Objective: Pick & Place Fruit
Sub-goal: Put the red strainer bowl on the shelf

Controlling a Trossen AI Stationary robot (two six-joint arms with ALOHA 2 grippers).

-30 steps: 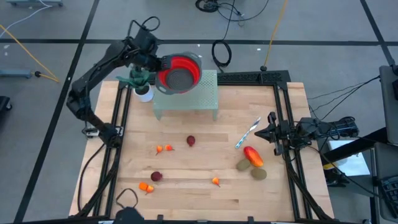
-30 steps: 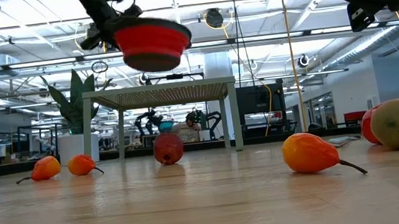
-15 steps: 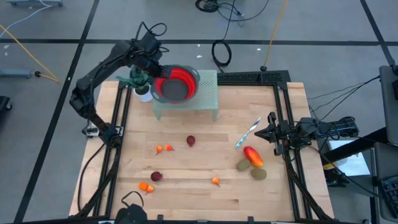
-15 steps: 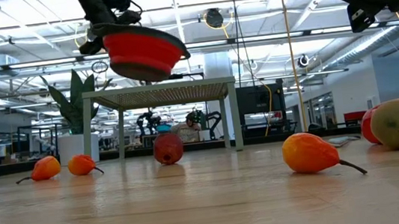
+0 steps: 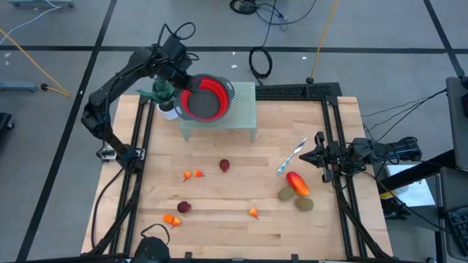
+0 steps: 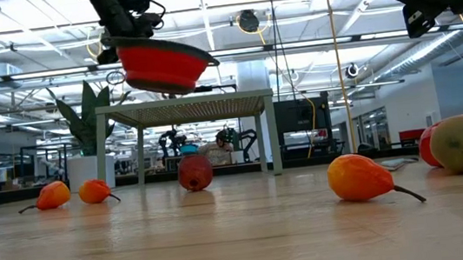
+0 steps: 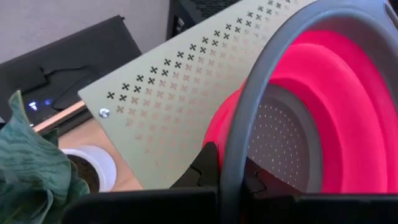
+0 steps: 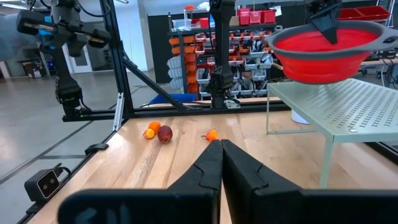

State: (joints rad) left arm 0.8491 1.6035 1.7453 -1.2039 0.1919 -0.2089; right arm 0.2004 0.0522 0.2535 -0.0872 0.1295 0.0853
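Your left gripper [image 5: 184,82] is pinching the grey rim of the red bowl [image 5: 205,98], holding it in the air above the pale green perforated stand [image 5: 245,117] at the far side of the table [image 5: 234,219]; in the low view the bowl [image 6: 160,66] hangs tilted, clear of the stand's top [image 6: 184,110]. Your left wrist view shows the fingers [image 7: 208,169] closed on the rim, with the potted plant [image 7: 31,165] just beside the stand. The fruit all lies on the wood, none in the bowl: a dark red round one [image 5: 224,166] near the middle, a pair of tiny orange pieces [image 5: 193,174] to its left, another dark red one [image 5: 184,207] with two orange pieces [image 5: 170,218] nearer the front edge, and one more orange piece [image 5: 254,213] at front centre. The red-orange oval [image 5: 297,183] sits on the right with two brownish-green ovals [image 5: 287,193] touching or just beside it, near the blue-and-white stick [image 5: 291,156]. Your right gripper [image 5: 319,155] waits at the table's right edge, fingers [image 8: 211,163] pressed together.
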